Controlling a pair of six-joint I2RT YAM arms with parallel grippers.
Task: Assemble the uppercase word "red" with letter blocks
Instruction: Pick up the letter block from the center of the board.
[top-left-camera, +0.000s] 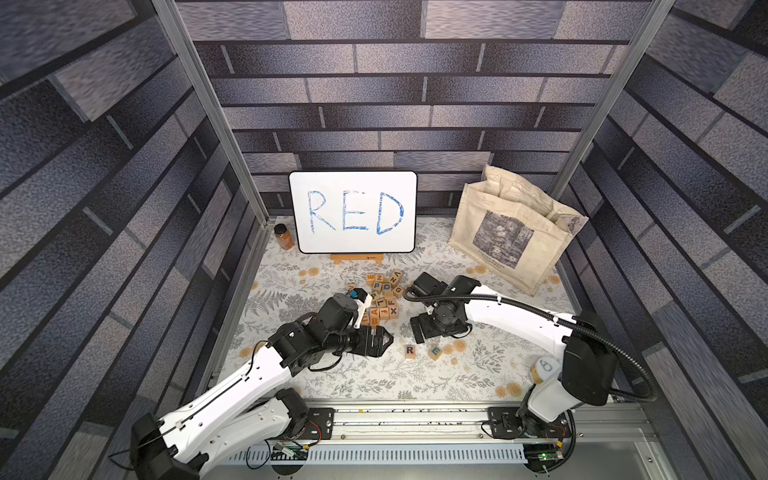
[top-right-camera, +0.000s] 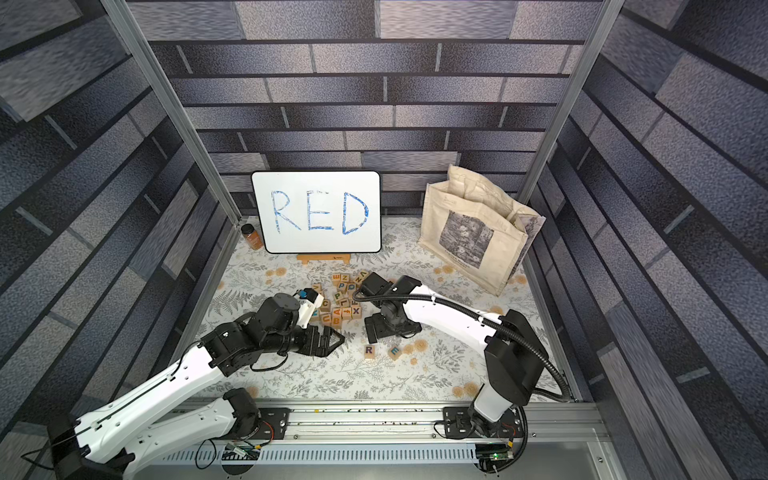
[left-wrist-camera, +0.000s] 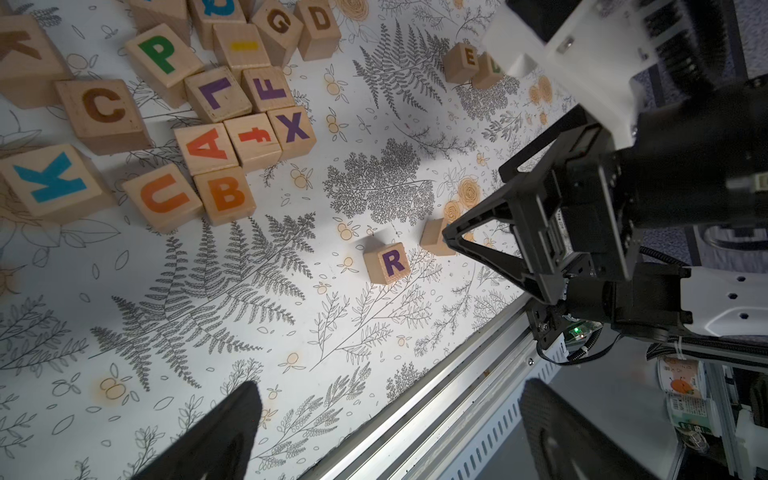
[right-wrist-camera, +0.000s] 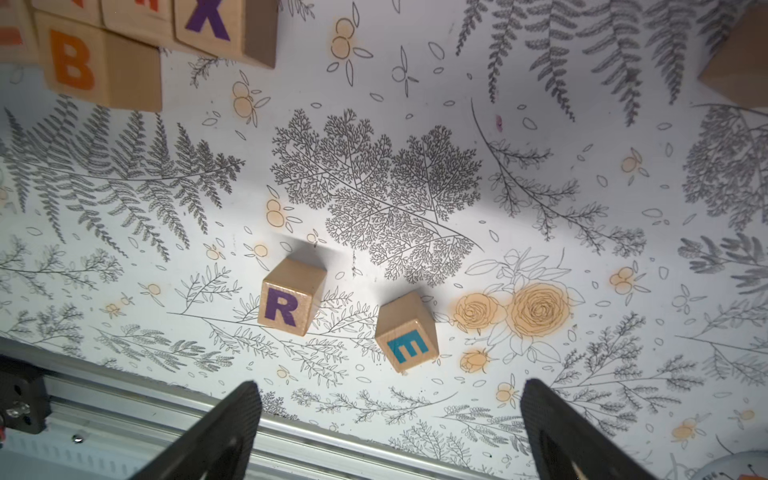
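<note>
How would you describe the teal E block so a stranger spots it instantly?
From the whiteboard reading RED, come forward past the heap of letter blocks to the floral tablecloth near the front rail. Two blocks sit there alone, apart: the teal E block is right of the purple R block, and skewed while that one sits square.

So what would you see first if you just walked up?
The white board at the back of the table, with RED in big blue letters. Then the heap of wooden letter blocks in the middle, and the R block and E block side by side, not touching, nearer the front.
</note>
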